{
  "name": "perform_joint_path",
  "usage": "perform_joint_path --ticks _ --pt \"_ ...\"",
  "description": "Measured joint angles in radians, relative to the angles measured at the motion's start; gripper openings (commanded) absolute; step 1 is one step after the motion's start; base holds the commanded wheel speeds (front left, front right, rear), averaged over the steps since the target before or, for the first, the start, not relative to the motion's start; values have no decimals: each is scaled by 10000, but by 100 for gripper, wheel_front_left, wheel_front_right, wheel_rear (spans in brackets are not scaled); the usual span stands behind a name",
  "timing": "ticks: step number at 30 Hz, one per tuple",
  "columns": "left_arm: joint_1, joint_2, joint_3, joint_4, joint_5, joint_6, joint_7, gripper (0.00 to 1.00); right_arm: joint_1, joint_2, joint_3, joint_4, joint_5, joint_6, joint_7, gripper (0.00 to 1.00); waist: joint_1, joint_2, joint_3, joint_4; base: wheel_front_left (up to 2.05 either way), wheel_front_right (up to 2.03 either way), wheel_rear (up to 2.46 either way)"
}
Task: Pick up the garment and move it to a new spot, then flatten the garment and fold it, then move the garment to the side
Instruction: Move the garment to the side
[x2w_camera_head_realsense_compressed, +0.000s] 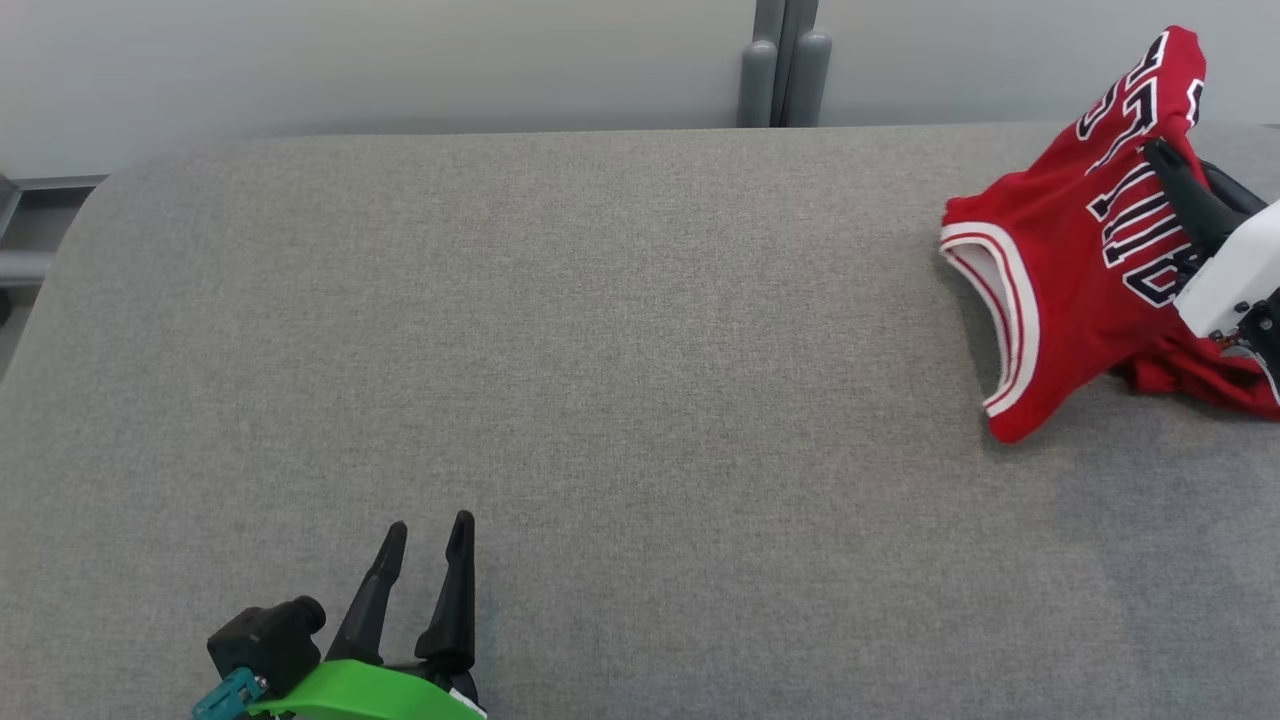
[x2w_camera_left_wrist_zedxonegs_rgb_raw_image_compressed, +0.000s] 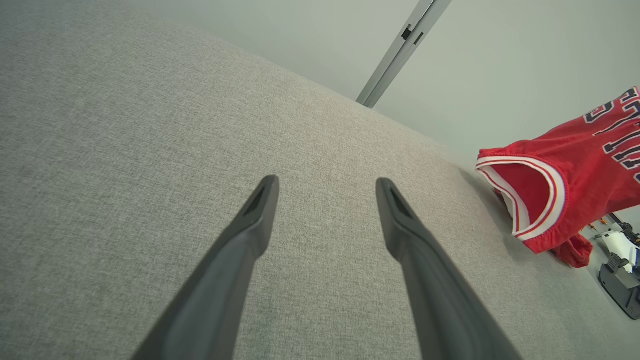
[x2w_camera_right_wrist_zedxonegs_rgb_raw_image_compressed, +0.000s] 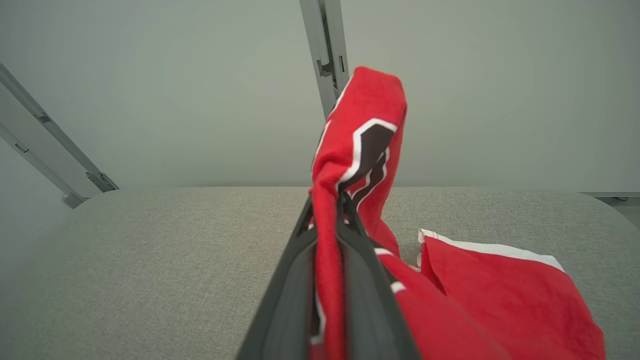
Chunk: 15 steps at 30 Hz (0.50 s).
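We hold the red jersey (x2w_camera_head_realsense_compressed: 1060, 250) in our right gripper (x2w_camera_right_wrist_zedxonegs_rgb_raw_image_compressed: 327, 212), whose jaws are clamped on a bunched fold. The rest hangs below the fingers, with part trailing on the grey surface (x2w_camera_head_realsense_compressed: 600, 350). We judge it best to lift until the cloth clears, then carry it towards our left gripper (x2w_camera_head_realsense_compressed: 428, 535), which is well apart with its fingers spread and nothing between them.

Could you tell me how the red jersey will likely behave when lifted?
Probably very floppy: the red jersey droops from the pinch of the right gripper, its lower part lying on the grey surface. Likely light, since one small pinch holds it up. It may swing or bunch when moved, as the cloth hangs loose.
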Motion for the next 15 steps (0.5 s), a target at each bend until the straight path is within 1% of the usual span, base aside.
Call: perform_joint_path --ticks 1,4,8,10,15 --pt "-1 8 15 -6 0 0 0 100 -1 -36 -56 31 -2 -4 31 0 0 0 32 1 0 0 0" --pt "-6 48 58 -23 2 0 0 100 -5 -240 -150 86 -6 -167 71 0 0 0 124 -8 0 0 0" --pt "-11 130 113 -40 10 0 0 100 -123 -508 -247 173 -31 -178 117 0 0 0 243 -50 0 0 0" --pt "-17 150 115 -52 73 0 13 100 -231 -627 -301 184 -58 -263 127 0 0 0 305 -71 0 0 0" --pt "-34 209 111 -153 167 0 88 100 -499 -965 -324 192 -326 -261 234 0 0 0 495 -112 0 0 0"
